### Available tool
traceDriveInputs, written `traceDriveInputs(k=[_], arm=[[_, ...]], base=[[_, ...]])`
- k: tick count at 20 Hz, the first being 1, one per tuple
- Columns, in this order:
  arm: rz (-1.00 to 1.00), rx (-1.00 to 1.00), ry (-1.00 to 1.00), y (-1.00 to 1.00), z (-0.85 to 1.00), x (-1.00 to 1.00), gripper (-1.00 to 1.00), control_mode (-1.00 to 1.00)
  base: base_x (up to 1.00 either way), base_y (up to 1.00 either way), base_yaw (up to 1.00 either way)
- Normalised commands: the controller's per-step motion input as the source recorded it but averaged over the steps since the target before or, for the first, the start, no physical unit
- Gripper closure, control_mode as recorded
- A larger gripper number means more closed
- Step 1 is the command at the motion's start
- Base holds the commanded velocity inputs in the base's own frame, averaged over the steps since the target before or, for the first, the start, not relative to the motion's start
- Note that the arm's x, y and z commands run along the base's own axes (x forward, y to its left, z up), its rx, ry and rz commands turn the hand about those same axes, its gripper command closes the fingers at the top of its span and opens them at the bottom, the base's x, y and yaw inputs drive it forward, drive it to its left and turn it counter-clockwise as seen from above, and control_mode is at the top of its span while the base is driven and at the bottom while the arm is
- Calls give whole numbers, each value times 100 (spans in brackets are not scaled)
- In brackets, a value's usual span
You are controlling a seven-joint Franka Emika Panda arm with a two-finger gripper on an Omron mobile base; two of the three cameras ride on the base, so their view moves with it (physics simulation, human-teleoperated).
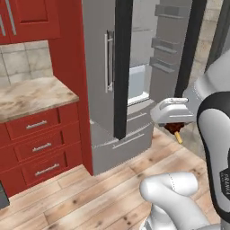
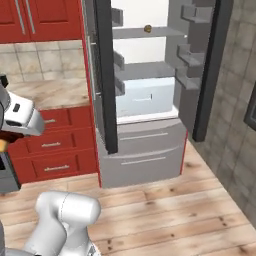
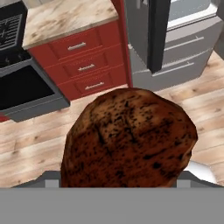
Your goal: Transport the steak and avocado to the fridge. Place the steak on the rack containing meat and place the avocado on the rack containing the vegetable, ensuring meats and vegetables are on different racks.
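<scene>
Left base view: the pincer [image 1: 175, 128] is clamped on the steak [image 1: 173, 129], hanging low in front of the open fridge [image 1: 101, 67].

Right base view: the rack atop the white drawer [image 2: 145, 97] is empty; probably best to lift and reach in level.

Hand view: the steak sits close up, floor below.

Steak [image 1: 174, 129] in pincer [image 1: 173, 126] before fridge [image 1: 134, 67]
</scene>
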Motion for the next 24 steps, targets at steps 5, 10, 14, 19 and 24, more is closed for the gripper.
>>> traceDriveInputs(k=[5,10,14,19,24], arm=[[0,0,0,0,0,0,100,100],[0,0,0,0,0,0,100,100],[0,0,0,0,0,0,100,100],[0,0,0,0,0,0,100,100],[0,0,0,0,0,0,100,100]], base=[[0,-100,45],[15,-100,33],[49,-100,28],[84,-64,20],[100,-9,10]])
